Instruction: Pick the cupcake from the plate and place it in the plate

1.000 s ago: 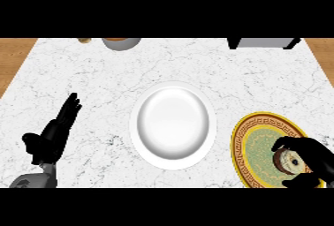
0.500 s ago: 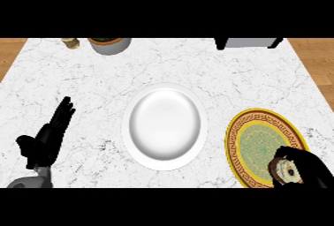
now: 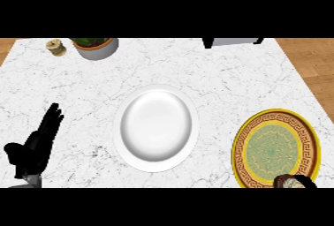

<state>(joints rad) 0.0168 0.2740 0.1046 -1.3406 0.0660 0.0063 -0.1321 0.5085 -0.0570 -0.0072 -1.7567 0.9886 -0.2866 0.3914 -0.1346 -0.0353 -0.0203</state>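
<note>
since a second ago the right hand (image 3: 297,182) has slid to the view's lower edge, its fingers curled round the cupcake (image 3: 291,182) at the yellow plate's (image 3: 276,150) near rim, so the white plate (image 3: 157,126) awaits; left hand (image 3: 36,143) rests open.

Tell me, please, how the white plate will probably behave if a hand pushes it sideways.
The white plate looks smooth and lies flat on the polished marble counter, so it would likely slide, not tip. It looks wide and shallow, so rolling seems unlikely. It may be ceramic, hence breakable.
</note>
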